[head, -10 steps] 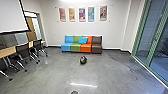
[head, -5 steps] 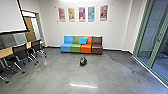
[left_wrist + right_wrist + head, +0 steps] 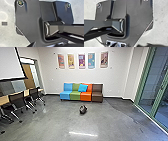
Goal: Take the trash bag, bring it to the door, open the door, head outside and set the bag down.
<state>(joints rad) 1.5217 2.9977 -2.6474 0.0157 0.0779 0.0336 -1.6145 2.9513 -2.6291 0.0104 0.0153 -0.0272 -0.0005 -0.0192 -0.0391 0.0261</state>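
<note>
Trash bag (image 3: 83, 109), dark and rounded, is seen on the grey concrete floor (image 3: 53, 122) ahead of the robot, roughly mid-view, in front of the sofa (image 3: 97, 94) and apart from it. No contact with the bag is made by either arm. Left gripper (image 3: 33, 44): state can't be told from the left wrist view. Right gripper (image 3: 116, 44): same, can't be told whether clenched or released.

Sofa is set near the far wall (image 3: 117, 74), built from blue, green, orange and brown sections, left to right. Bright blue cushion (image 3: 83, 88) is propped on it, around where green meets orange. Five framed prints (image 3: 81, 60) are hung in a row on the wall above.

Left side: a light-topped table (image 3: 4, 100) is lined with black chairs (image 3: 17, 101) on casters. A white screen (image 3: 8, 63) is mounted above that side. Past it, a doorway is seen, with a brown wooden door (image 3: 29, 74) in it.

Right side: glass panels (image 3: 150, 82) are held in green frames (image 3: 156, 89), floor level up. Pale streak of light (image 3: 83, 134) is reflected off the floor, nearer to the robot than the bag.

Small grey rectangle (image 3: 4, 23) is seen on a pale surface in the left wrist view.
</note>
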